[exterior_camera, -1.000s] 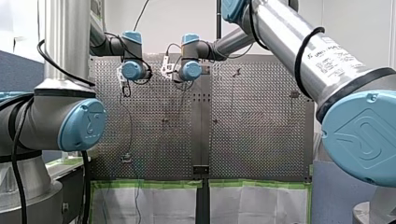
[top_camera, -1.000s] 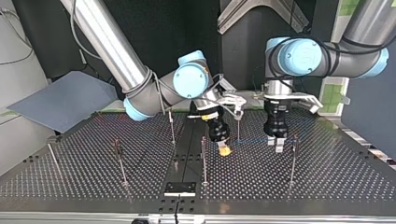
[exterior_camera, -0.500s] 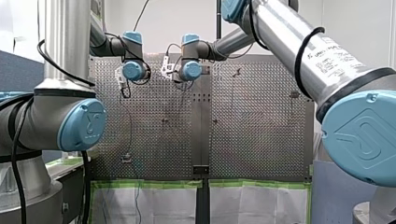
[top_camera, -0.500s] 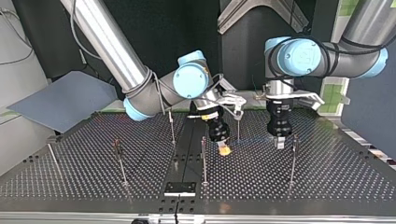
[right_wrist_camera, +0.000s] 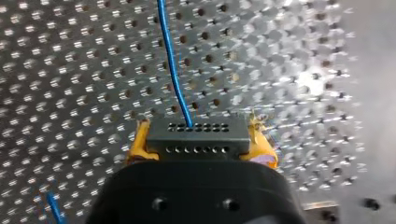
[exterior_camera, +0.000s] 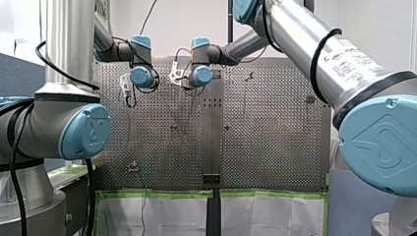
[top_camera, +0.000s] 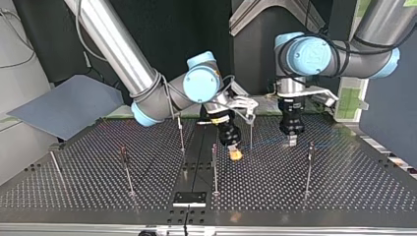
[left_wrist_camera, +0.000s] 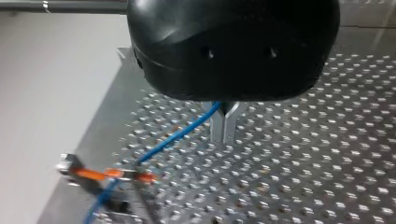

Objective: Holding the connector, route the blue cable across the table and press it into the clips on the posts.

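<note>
Step in hand, my read: stretch the span between the two arms and seat it in a post clip. To do it well:
- Hold the thin blue cable taut but not hard.
- Line it up level with the clip mouth first.
- Push straight in so the thin metal post doesn't flex.
- Move both arms together so the connector isn't yanked.

Right jaws: closed on the dark grey rectangular connector with rows of small holes, with the yellow pads clamped on its two ends. The cable leaves the connector's far face and runs straight ahead of the jaws over the perforated metal bench. In the top view these jaws sit low near the bench middle, just beside that post.

Left jaws: the metal fingers are almost together, with only a slit between them. The cable runs in at their root, so I read them as pinched on the cable; I can't tell how tightly. From there it slopes away to an orange-tipped clip beside the jaws, well apart from the fingertips. It passes at the clip, but that part is blurred and I can't tell if it's seated. In the top view the left jaws hang right of the right jaws, toward the far side, clear of the bench.
</note>
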Robot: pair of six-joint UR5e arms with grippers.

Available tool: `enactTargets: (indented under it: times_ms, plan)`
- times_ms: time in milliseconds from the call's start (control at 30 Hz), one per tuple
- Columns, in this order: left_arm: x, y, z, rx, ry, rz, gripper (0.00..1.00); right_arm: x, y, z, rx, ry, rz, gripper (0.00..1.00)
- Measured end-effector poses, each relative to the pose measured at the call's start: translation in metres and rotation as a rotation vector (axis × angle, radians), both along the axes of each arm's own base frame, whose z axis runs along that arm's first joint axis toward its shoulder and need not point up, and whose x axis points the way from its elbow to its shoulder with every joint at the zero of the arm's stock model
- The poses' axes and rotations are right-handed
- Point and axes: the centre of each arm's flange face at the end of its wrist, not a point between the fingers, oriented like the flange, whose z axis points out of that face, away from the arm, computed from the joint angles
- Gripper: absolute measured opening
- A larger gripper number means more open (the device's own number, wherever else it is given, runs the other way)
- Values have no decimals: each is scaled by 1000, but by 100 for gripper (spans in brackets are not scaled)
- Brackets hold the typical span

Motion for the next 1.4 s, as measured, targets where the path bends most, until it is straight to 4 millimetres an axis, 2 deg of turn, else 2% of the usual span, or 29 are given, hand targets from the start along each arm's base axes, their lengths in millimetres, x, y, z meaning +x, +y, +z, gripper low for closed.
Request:
enactTargets:
  times_ms: [367, 600, 833, 1200, 1400]
  plan:
    - [-21, -5, -39, -6, 27, -13, 0, -13, 10, -53, 66, 89, -1, 0]
    - [-31, -10, -94, -6, 90, -26, 0, -22, 18, -81, 101, 141, -1, 0]
    - [-44, -9, -126, -13, 131, -26, 0, -30, 25, -101, 125, 182, -1, 0]
    - [-35, -16, -171, -14, 167, -83, 0, -43, 38, -127, 147, 244, 4, 0]
    - [-30, -16, -176, -20, 161, -100, 0, -48, 41, -138, 163, 261, 5, 0]
